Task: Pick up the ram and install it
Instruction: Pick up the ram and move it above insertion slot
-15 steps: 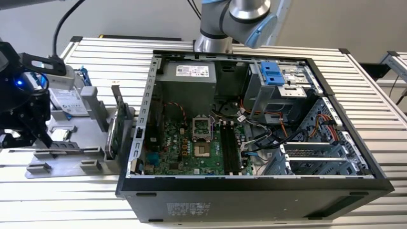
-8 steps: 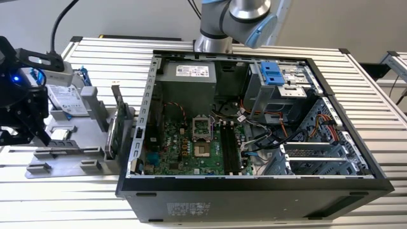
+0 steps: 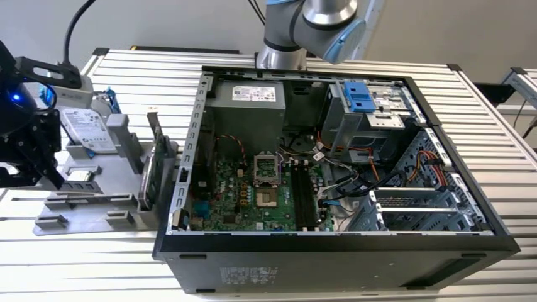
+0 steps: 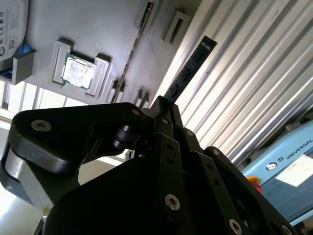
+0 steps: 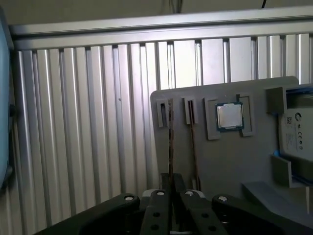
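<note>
Where its black fingers come together in both wrist views, the gripper [image 4: 164, 105] is pinched narrow on the ram [image 4: 190, 68], which juts straight out from the fingertips as a dark, thin stick. In the first wrist view the held ram is seen edge-on, along one edge of the grey tray [image 5: 220, 166]. Just beside it a second stick [image 5: 193, 142] sits edge-on in the tray, then a square chip [image 5: 230, 116] in its recess, then the drive [image 5: 297, 129] in a blue frame. In the exterior view the gripper hangs at the exterior view's left, by the tray's end, well apart from the case [image 3: 336, 248]. A green card [image 3: 153, 157] stands on the tray's side nearest the case. The case lies open on the ribbed table [image 3: 100, 264] with its board [image 3: 251, 189] showing, and the arm [image 3: 306, 19] rises behind it.
</note>
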Controlling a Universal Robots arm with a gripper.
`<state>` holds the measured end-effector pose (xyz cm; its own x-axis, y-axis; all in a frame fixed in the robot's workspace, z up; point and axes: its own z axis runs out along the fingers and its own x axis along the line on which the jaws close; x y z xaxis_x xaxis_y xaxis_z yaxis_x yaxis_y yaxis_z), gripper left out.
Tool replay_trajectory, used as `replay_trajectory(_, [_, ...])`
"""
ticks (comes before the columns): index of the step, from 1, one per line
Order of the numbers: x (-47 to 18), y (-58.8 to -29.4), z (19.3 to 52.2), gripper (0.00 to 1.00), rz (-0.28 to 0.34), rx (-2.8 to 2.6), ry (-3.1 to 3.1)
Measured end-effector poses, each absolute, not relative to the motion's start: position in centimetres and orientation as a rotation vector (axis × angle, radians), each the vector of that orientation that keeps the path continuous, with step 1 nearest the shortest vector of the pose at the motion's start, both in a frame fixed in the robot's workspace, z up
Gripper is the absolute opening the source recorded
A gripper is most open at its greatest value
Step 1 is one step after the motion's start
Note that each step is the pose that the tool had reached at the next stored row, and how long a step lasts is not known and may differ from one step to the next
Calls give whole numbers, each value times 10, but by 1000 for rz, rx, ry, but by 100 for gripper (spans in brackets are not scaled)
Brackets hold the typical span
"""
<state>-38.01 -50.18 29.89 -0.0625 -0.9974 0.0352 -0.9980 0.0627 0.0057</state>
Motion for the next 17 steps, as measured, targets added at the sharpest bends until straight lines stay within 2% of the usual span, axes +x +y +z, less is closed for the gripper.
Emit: replay_trajectory(17, [-380,-502,317,0,31,2131,-2268])
